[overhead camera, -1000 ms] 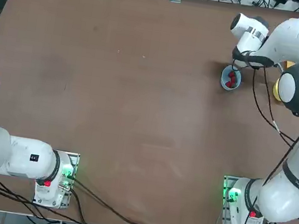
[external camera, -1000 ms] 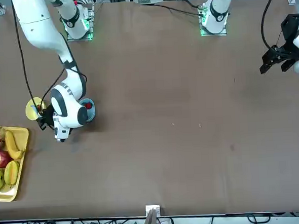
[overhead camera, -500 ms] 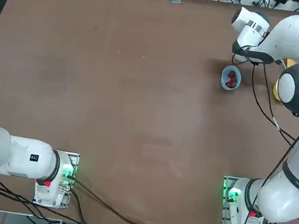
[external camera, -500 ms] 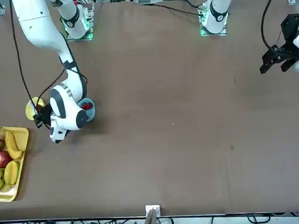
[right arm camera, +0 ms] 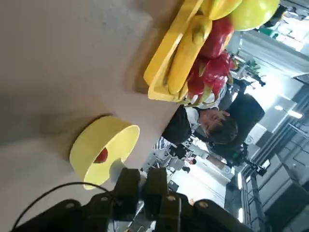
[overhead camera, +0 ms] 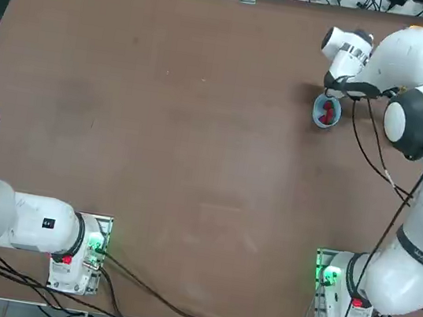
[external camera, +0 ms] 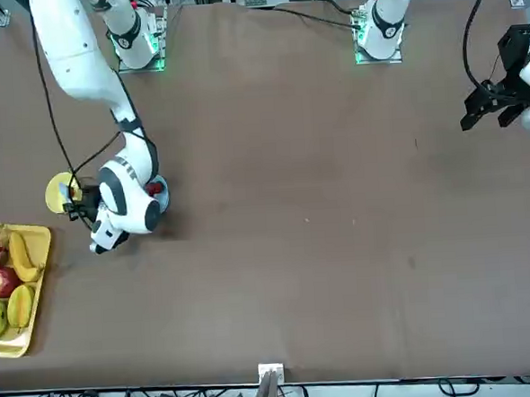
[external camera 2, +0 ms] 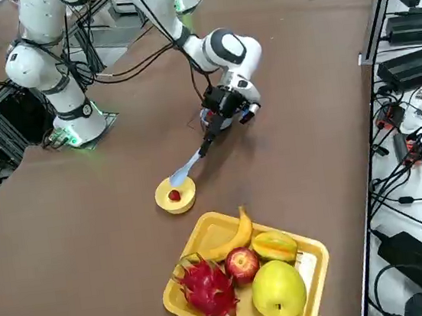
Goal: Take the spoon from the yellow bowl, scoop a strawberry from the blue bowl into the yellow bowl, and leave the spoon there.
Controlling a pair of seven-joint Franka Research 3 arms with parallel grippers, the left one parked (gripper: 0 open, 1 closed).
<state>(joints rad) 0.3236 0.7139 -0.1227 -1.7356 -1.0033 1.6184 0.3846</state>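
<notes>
Right side view: your right pincer (external camera 2: 210, 140) is clamped on the spoon (external camera 2: 187, 168), whose tip rests on the yellow bowl (external camera 2: 175, 195), holding a strawberry (external camera 2: 174, 196); open surface (external camera 2: 88, 219) around it.

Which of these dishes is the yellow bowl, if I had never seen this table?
Find the big rectangular fruit tray at the table's edge. Just beside it sits the yellow bowl, small and round, with a strawberry inside and the spoon reaching over its rim. The blue bowl beyond is the same size but blue.
</notes>
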